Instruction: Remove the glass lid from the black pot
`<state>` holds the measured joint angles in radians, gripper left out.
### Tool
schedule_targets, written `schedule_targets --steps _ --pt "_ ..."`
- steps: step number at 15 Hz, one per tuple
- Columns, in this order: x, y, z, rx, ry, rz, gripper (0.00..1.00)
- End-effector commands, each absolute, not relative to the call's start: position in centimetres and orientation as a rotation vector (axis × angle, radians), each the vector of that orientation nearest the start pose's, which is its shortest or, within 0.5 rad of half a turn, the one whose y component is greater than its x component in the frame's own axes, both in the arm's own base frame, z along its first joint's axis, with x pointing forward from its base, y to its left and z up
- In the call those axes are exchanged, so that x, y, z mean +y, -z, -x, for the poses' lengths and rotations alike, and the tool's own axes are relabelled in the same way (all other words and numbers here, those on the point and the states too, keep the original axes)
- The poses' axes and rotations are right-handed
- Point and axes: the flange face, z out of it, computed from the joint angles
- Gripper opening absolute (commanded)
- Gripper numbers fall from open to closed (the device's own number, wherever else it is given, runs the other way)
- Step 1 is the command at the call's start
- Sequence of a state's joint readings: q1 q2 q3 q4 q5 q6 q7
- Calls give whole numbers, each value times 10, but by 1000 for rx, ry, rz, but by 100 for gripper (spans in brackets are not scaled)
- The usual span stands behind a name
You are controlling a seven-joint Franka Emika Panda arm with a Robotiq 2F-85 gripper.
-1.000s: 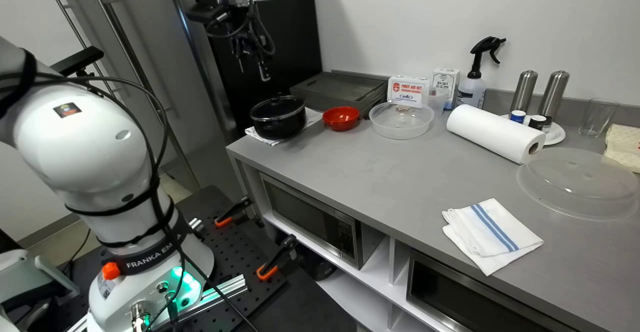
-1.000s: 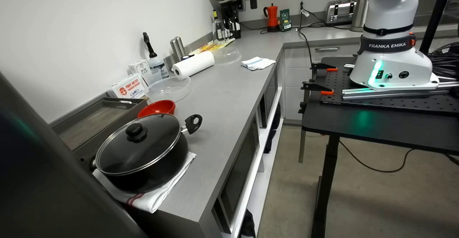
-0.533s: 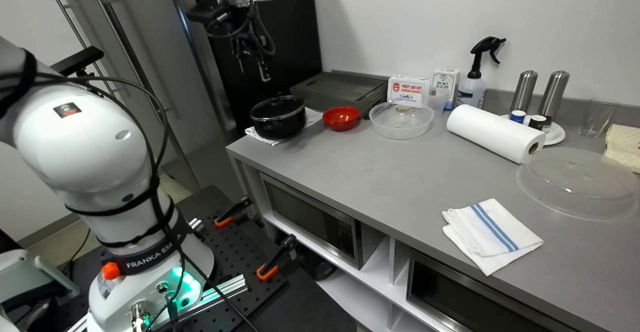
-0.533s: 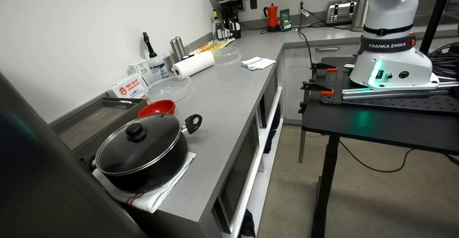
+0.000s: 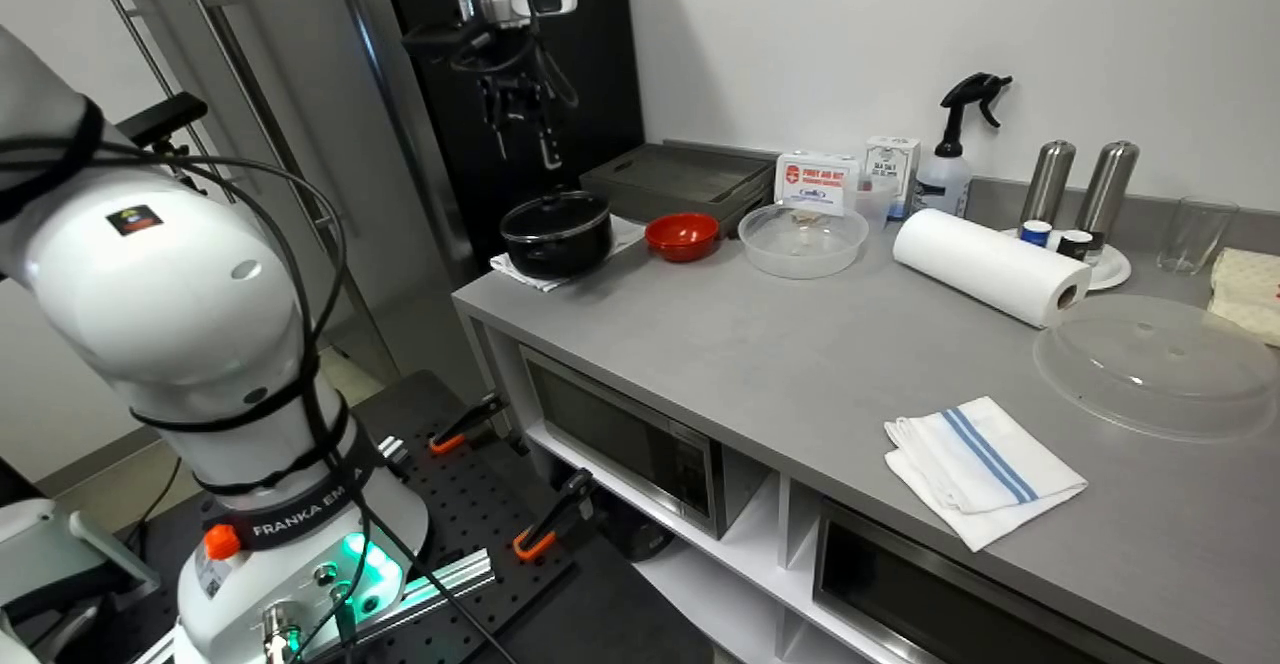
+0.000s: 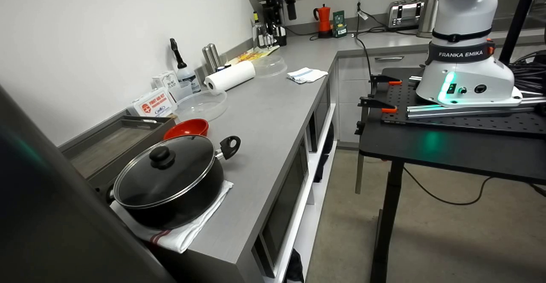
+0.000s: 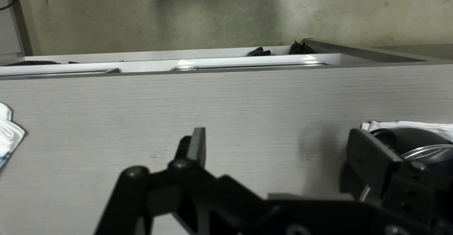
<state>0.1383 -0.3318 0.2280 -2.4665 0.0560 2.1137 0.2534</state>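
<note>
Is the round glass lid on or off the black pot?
On: in both exterior views, the round glass lid covers the black pot.

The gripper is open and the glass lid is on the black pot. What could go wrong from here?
The glass lid has a rounded black knob; if the gripper closes off-centre, it could slip.
The black pot rests on a white towel near the end of the counter, so a push might slide both.
The red bowl sits close by; a lid swung that way may knock it.
</note>
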Motion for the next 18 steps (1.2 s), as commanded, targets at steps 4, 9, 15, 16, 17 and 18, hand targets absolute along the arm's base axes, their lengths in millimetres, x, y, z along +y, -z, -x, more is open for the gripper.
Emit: schedule_targets --steps 4,9,15,16,17,18 --pt "204 -396 -446 -336 -35 3233 100" --pt "247 -387 -466 -532 17 3238 100" --pt "305 -374 -481 -779 106 3225 100" --pt "315 -373 -482 -817 119 3219 100" --pt "323 -372 -484 -852 137 3214 100" --pt "333 -371 -485 -888 149 3205 100"
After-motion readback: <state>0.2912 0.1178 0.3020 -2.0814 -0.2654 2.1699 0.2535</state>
